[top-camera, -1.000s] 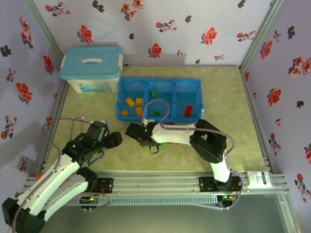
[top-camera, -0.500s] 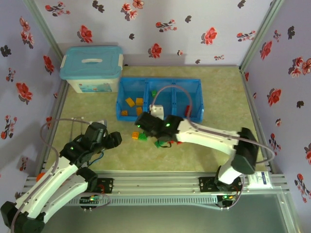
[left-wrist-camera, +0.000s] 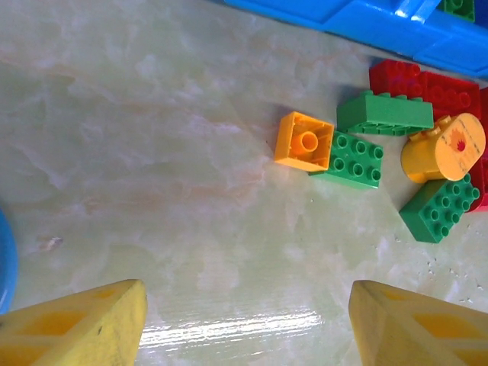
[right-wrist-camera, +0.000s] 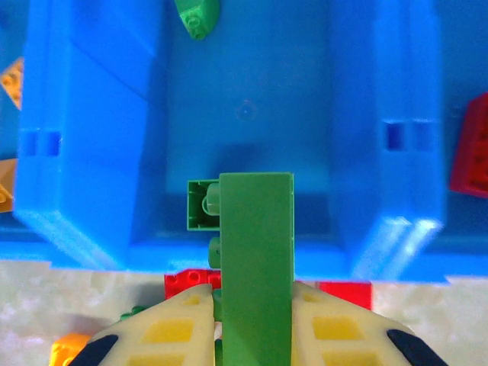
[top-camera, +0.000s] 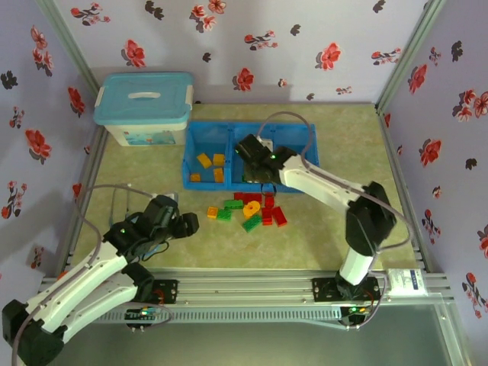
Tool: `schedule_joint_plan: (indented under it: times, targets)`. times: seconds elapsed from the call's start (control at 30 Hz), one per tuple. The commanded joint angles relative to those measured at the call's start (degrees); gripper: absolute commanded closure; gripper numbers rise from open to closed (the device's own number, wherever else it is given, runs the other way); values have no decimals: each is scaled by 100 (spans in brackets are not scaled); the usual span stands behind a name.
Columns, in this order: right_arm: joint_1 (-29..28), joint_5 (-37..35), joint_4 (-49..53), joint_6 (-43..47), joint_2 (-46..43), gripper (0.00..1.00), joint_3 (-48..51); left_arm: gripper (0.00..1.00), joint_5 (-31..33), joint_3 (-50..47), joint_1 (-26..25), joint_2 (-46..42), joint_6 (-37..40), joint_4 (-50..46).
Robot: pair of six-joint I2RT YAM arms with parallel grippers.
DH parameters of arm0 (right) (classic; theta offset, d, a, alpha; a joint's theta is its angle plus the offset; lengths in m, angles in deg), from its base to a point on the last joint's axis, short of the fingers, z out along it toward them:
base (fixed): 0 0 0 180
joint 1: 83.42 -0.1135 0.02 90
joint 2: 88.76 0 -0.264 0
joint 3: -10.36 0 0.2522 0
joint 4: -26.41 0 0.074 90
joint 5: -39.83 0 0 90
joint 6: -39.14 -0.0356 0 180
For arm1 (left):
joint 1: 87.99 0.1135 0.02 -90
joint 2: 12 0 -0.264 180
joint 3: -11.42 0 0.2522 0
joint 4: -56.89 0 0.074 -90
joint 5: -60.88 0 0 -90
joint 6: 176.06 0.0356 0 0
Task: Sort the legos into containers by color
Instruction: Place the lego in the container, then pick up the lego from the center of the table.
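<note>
My right gripper (right-wrist-camera: 255,293) is shut on a long green brick (right-wrist-camera: 255,244), held above the near wall of the middle compartment (right-wrist-camera: 252,107) of the blue tray (top-camera: 305,133). A small green brick (right-wrist-camera: 200,204) shows just left of it, and another green one (right-wrist-camera: 197,15) lies further back. Orange bricks (top-camera: 207,162) sit in the left compartment, and a red brick (right-wrist-camera: 469,149) lies in the right one. On the table, a loose pile (top-camera: 248,210) of red, green and yellow bricks lies in front of the tray. My left gripper (left-wrist-camera: 248,328) is open above bare table, short of an orange brick (left-wrist-camera: 303,140).
A pale-blue lidded box (top-camera: 143,107) stands at the back left beside the tray. The right arm (top-camera: 335,191) stretches across the table's right half. Flowered walls close in the workspace on three sides.
The right gripper has risen from the loose pile and moved back over the tray's middle compartment with a green brick. The left gripper has edged right toward the pile.
</note>
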Motion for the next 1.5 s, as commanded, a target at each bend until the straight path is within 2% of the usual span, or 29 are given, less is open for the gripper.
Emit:
schedule_joint_plan:
  times: [0.0, 0.2, 0.33, 0.37, 0.43, 0.47, 0.5, 0.73, 0.77, 1.03, 1.17, 1.33, 1.47]
  targets:
    - [113, 235, 263, 397, 476, 79, -622, 30, 54, -119, -177, 89, -212, 210]
    - [198, 239, 433, 500, 1185, 78, -1323, 30, 144, -251, -484, 308, -380, 396]
    - [192, 199, 567, 566, 1459, 71, -1649, 30, 178, -279, -520, 348, -416, 477]
    - [192, 165, 627, 574, 1498, 63, -1739, 30, 178, -279, -520, 363, -416, 503]
    - [185, 106, 800, 579, 1532, 37, -1919, 30, 180, -270, -528, 402, -416, 528]
    - [163, 69, 872, 570, 1486, 31, -1961, 30, 180, -268, -542, 433, -416, 540]
    - [136, 2, 896, 563, 1406, 29, -1955, 30, 178, -270, -546, 459, -416, 557]
    - [-255, -402, 769, 451, 304, 28, -1336, 29, 151, -223, -572, 884, -351, 862]
    - [-320, -580, 683, 406, 79, 28, -1134, 29, 151, -189, -572, 1020, -322, 924]
    - [-629, -666, -90, -173, -1561, 29, 945, 29, 38, 240, -499, 2387, -11, 1450]
    - [-715, -665, -394, -579, -2253, 29, 2079, 34, 12, 454, -270, 2903, 183, 1642]
    - [-814, -657, -637, -1055, -2952, 30, 3173, 35, -315, 708, 95, 3422, 401, 1904]
    - [-867, -683, -776, -1385, -3454, 31, 3849, 35, -413, 973, 199, 3856, 571, 1934]
